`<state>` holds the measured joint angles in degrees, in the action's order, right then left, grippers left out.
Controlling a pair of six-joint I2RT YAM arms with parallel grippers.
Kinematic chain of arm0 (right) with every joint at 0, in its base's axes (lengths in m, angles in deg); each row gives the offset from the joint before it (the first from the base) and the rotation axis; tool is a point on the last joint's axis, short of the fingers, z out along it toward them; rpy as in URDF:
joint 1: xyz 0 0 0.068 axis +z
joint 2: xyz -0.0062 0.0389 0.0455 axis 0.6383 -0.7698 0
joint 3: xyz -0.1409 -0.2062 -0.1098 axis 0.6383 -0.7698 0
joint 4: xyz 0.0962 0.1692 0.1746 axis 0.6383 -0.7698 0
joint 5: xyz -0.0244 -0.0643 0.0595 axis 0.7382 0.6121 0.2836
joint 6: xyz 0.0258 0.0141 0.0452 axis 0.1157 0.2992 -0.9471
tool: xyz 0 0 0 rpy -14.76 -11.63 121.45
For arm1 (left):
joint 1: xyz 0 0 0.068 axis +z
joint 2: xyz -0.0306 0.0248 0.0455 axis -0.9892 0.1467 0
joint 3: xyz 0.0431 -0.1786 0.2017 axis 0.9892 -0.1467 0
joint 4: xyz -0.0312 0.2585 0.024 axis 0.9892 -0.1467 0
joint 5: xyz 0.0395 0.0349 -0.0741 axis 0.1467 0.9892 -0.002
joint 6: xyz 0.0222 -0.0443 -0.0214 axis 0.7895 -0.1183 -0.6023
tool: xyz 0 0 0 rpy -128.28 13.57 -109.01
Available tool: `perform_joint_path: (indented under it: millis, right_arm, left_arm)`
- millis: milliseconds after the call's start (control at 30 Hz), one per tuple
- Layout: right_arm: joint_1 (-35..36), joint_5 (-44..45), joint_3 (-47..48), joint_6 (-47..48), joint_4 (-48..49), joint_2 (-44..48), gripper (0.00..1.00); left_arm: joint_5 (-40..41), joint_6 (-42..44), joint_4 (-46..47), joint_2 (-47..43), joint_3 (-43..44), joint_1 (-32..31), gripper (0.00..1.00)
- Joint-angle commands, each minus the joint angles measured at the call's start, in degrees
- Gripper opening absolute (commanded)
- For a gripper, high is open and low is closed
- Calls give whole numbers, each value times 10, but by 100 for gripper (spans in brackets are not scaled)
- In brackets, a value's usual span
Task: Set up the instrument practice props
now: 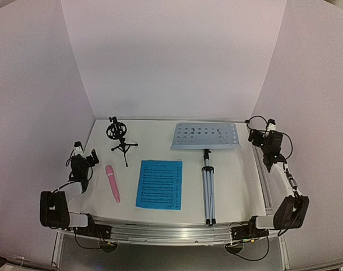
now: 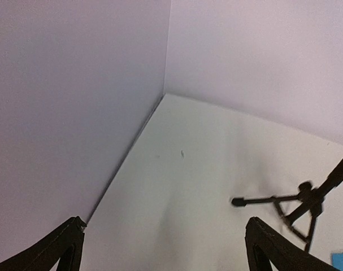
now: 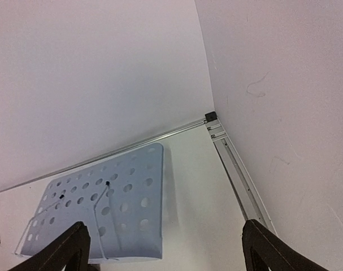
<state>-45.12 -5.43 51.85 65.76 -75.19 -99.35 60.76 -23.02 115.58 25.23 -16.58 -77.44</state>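
Nearest the arm bases, the folded silver legs of the music stand point(image 1: 208, 192) lie flat on the tabletop point(image 1: 239, 180), feet toward the near edge. To their left the blue sheet music point(image 1: 160, 184) lies flat, and further left the pink microphone point(image 1: 113, 183) lies on its side, well apart from the page.

The left end effector point(image 1: 90, 154) hangs near the left edge, beyond the microphone. Its jaws stand wide, with nothing between them. The right end effector point(image 1: 256, 136) hangs near the far right side, also wide and holding nothing.

Farther back, the stand's perforated desk point(image 1: 205, 136) lies at the far end of its pole. The black mic mount point(image 1: 119, 135) stands upright on its tripod at the far left.

Only the top view shows the whole page, the microphone and the stand's legs. The left wrist view catches just the mount's tripod legs, blurred, at its right edge, plus a sliver of blue at the bottom corner. The right wrist view shows the desk's thin wire page holders and the metal rail along the right wall.
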Motion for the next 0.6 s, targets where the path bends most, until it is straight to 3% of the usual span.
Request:
perform_joint_path:
  millis: [0, 133, 300, 467, 567]
  right_arm:
    - [57, 19, 110, -43, -260, -1, 91]
    - [180, 107, 202, -67, -380, -42, 90]
    - [295, 150, 285, -135, -486, -130, 85]
    - [339, 129, 319, -183, -521, -215, 79]
    - [351, 115, 333, -197, -520, -259, 74]
  left_arm:
    - [2, -49, -148, -157, 73, 1, 100]
    - [-44, -72, -255, -233, 147, 0, 100]
    - [-205, -65, -399, -243, 270, -1, 100]
    - [-455, 19, -429, -269, 309, -20, 100]
    - [-513, 101, -508, -260, 340, -88, 100]
